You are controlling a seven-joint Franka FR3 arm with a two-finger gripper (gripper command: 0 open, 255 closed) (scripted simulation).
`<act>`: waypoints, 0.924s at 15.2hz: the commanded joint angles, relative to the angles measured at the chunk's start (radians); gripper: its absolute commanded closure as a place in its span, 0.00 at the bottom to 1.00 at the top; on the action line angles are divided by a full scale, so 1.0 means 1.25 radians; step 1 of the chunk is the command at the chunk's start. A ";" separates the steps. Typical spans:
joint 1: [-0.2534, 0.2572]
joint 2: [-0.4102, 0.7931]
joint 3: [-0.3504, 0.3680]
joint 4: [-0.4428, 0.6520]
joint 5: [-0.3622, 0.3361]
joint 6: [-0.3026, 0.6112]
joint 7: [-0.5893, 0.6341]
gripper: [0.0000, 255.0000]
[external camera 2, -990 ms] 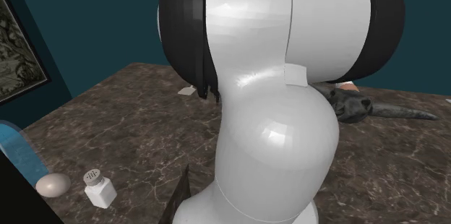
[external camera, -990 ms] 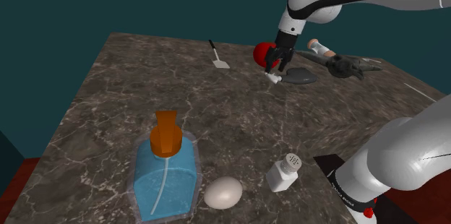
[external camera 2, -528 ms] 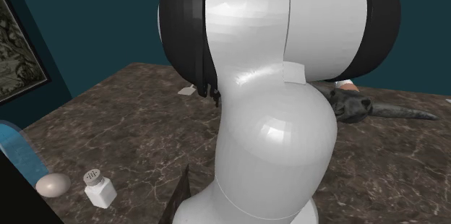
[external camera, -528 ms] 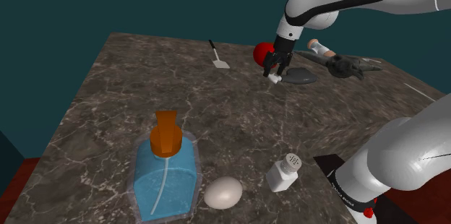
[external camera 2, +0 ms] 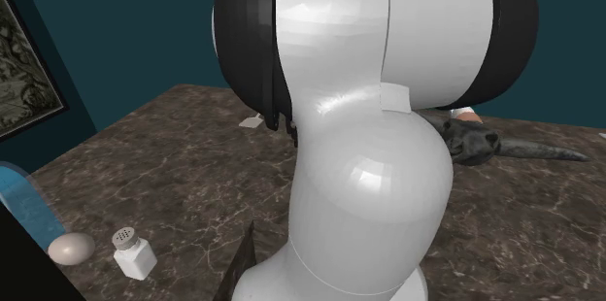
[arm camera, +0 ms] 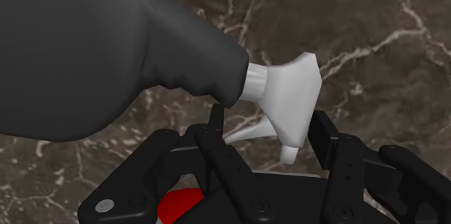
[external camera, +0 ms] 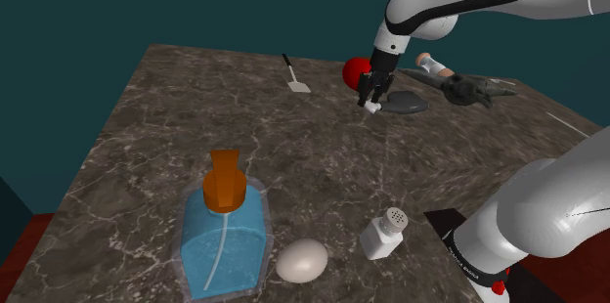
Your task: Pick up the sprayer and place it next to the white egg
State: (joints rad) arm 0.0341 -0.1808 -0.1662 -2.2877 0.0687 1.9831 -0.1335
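Quick rundown, everything placed off the sprayer (external camera: 403, 107), since that's the thing being picked.

- The sprayer is lying on its side on the marble table (external camera: 196, 115). It has a dark grey body and a white head (arm camera: 289, 96).
- The gripper (arm camera: 267, 114) is lowered right over that white head. The fingers (arm camera: 323, 134) are held apart, one on each side of the head, with the trigger sitting in the gap. One finger looks just beside the nozzle end and the other is close to the neck. Nothing looks clamped yet.
- The key relation is the sprayer's long axis. It seems to run roughly in line with the way the fingers close, not across it, with the dark body stretching away past one finger. So the head would probably be squeezed end to end, and a slip or a tilt under the heavy body can't be ruled out.
- The egg (external camera: 301, 260) is well apart from the sprayer, at the opposite side of the table, so a long carry is expected.
- A red ball (external camera: 354, 72) is just beside the sprayer's head.

Containers:
- Next to the egg a see-through blue bottle (external camera: 223, 238) with an orange top stands upright, and a thin tube can be seen inside it.
- A white shaker (external camera: 383, 235) is parked on the egg's other side. Its contents can't be told.
- The sprayer's body is opaque, so nothing can be said about what's in it.
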 commanded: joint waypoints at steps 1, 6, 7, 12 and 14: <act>0.000 0.000 0.000 0.000 0.000 0.000 0.000 1.00; 0.000 -0.004 0.000 0.006 -0.001 -0.011 0.001 1.00; 0.000 -0.008 0.000 0.013 -0.002 -0.022 0.003 1.00; 0.000 -0.026 0.002 0.051 -0.006 -0.076 0.009 1.00; 0.000 -0.032 0.002 0.067 -0.007 -0.098 0.012 1.00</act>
State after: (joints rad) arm 0.0335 -0.2163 -0.1633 -2.2118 0.0609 1.8730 -0.1199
